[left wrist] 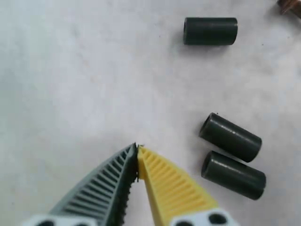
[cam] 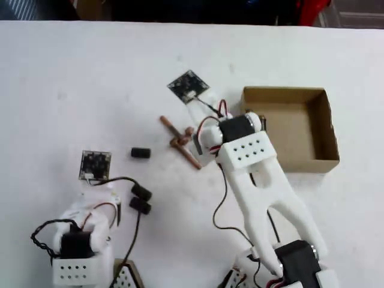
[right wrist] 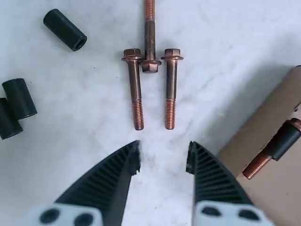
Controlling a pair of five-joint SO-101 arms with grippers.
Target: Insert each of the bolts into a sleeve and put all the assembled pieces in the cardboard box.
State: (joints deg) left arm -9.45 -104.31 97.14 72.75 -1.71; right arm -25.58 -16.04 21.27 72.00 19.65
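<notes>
No legible txt anywhere.
Box (cam: 327,132), bolts (right wrist: 134,89) & sleeves (left wrist: 210,31): plain surfaces, no print, nos. or labels readable. Small dark boards (cam: 95,164) in the high view: any markings too small to tell.
</notes>
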